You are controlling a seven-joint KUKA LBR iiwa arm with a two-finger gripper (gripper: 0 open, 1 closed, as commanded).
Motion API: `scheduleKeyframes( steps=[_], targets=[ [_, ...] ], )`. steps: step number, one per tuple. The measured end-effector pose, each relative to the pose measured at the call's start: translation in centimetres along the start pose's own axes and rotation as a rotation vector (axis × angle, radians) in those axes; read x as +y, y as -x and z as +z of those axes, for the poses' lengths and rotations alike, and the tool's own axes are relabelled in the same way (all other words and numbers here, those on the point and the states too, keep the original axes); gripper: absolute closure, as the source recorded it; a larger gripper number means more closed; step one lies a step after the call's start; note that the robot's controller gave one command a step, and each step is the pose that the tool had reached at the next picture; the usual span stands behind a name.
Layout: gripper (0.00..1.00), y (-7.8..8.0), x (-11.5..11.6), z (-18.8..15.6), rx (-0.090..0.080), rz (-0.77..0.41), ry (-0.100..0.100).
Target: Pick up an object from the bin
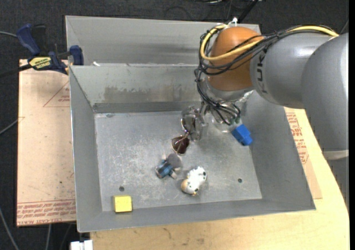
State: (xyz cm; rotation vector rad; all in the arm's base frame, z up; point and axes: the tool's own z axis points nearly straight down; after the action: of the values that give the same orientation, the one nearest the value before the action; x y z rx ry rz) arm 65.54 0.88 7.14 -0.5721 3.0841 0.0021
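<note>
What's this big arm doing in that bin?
The robot's pincer hangs low in the grey metal bin, just over a small dark brown thing near the middle. I can't tell whether it grips it. A blue block, a small blue toy, a white-and-tan lump and a yellow cube lie loose around.

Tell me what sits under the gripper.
A dark reddish-brown rounded thing lies below the gripper in the middle of the bin. It covers the thing's upper end, so any grip is hidden.

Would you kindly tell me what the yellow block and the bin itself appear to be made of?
Yellow block: probably foam or plastic, with a matte finish; its colour is flat and even, with no glare. Bin: metal, with a dull grey finish; the floor is scuffed and scratched, and the walls have a faint sheen.
</note>
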Motion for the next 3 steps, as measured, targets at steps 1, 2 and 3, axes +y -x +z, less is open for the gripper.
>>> scheduleKeyframes(
  steps=[1,2,3],
  targets=[
    [1.00,0.0,0.0,0.0,0.000,0.000,0.000],
    [1.00,-0.1,0.1,-0.3,0.003,0.000,0.001],
    [1.00,-0.1,0.1,-1.7,0.004,0.000,0.001]
  ],
)
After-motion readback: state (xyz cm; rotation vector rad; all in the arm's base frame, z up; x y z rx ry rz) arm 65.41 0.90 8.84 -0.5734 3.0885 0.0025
